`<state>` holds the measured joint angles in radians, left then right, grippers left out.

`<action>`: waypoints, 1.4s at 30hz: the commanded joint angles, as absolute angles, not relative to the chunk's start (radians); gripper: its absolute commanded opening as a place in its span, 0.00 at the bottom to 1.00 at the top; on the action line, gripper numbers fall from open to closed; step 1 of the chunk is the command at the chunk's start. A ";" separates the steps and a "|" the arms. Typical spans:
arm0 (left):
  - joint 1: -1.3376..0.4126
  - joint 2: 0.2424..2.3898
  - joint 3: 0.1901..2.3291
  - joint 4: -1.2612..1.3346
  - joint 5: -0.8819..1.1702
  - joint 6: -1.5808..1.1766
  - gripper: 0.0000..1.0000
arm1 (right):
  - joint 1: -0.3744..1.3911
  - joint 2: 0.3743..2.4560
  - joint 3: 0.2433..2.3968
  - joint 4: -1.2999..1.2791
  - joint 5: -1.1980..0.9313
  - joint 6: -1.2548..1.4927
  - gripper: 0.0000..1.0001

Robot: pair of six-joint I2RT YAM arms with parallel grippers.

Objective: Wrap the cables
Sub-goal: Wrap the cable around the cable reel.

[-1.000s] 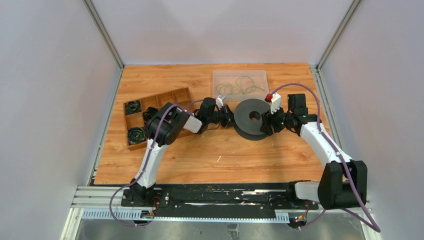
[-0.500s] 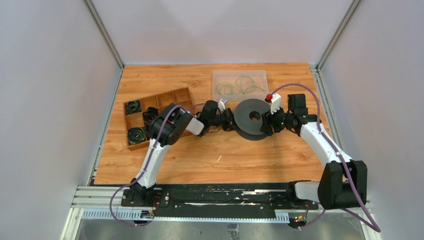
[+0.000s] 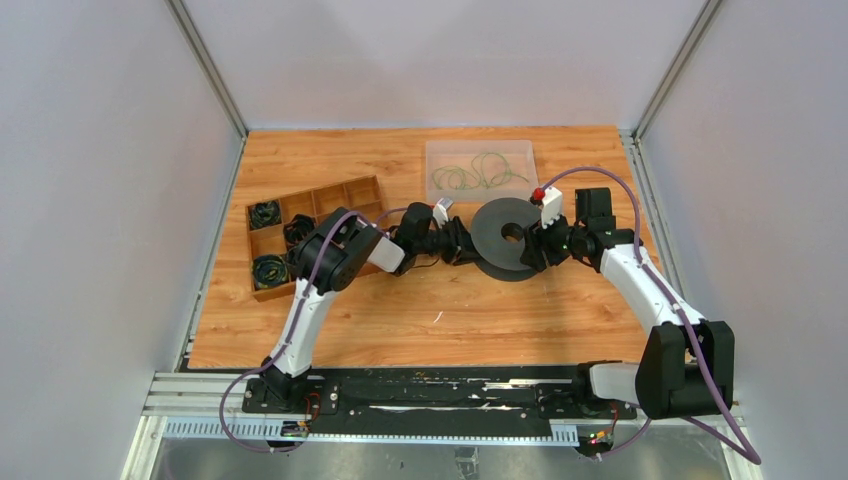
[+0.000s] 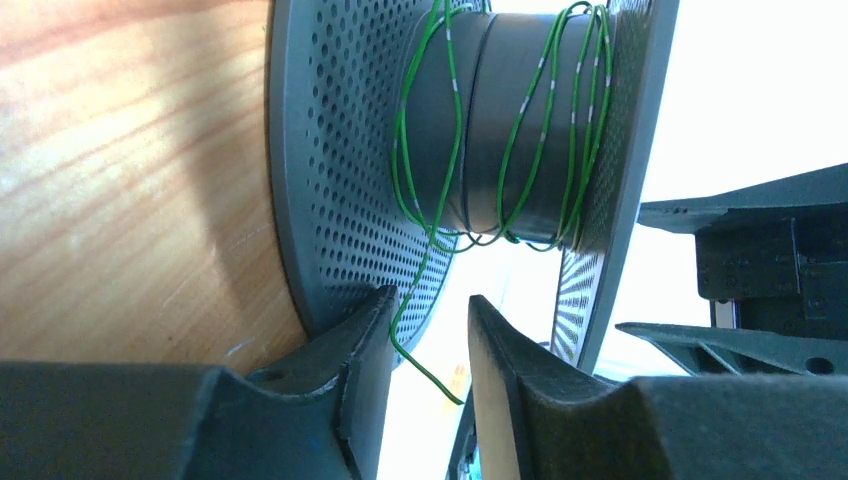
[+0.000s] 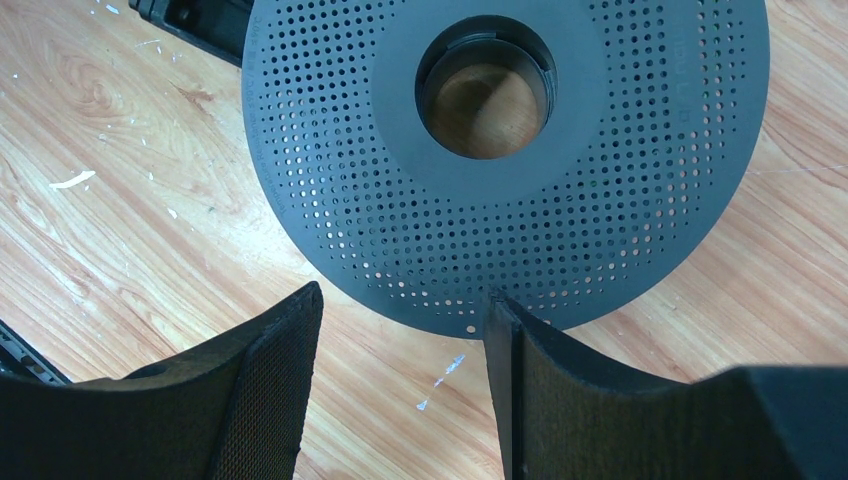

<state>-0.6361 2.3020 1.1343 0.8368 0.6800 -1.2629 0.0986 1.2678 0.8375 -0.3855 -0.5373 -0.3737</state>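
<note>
At the left of the worktop: a wooden divided tray, with black cord bundles in three compartments. Next, the left hand, brought up to the left edge of a black perforated spool lying flat at mid-worktop. Parted by a narrow gap only, clamping nothing. Through that gap, a green cable: wound in loose turns around the spool's hub, with one strand trailing down past the lower flange, close beside one finger. Beyond the spool, in a clear bin at the far side: more cables in loose loops, well apart from both hands. At the spool's right edge, the right hand: spread wide, gripping nothing, one fingertip just at the flange rim.
</note>
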 commanded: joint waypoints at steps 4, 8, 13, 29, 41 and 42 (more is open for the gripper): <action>-0.632 2.269 1.082 0.808 0.700 -1.220 0.41 | 0.114 1.253 0.823 -0.383 -0.528 -0.371 0.59; -0.632 2.267 1.073 0.808 0.704 -1.221 0.43 | 0.114 1.256 0.824 -0.383 -0.527 -0.371 0.59; -0.632 2.255 1.069 0.799 0.713 -1.209 0.45 | 0.115 1.253 0.822 -0.381 -0.541 -0.374 0.59; -0.632 2.017 0.993 0.429 0.624 -0.760 0.62 | 0.117 1.244 0.852 -0.396 -0.525 -0.404 0.60; -0.633 1.780 0.988 0.153 0.488 -0.415 0.64 | 0.116 1.328 0.981 -0.395 -0.108 -0.341 0.64; -0.635 1.762 0.989 0.143 0.471 -0.389 0.65 | 0.115 1.351 1.004 -0.416 -0.099 -0.346 0.65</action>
<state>-0.6342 1.8484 0.9867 0.2497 0.5488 -0.5522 0.1040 1.2926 0.9276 -0.3866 -0.2256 -0.3496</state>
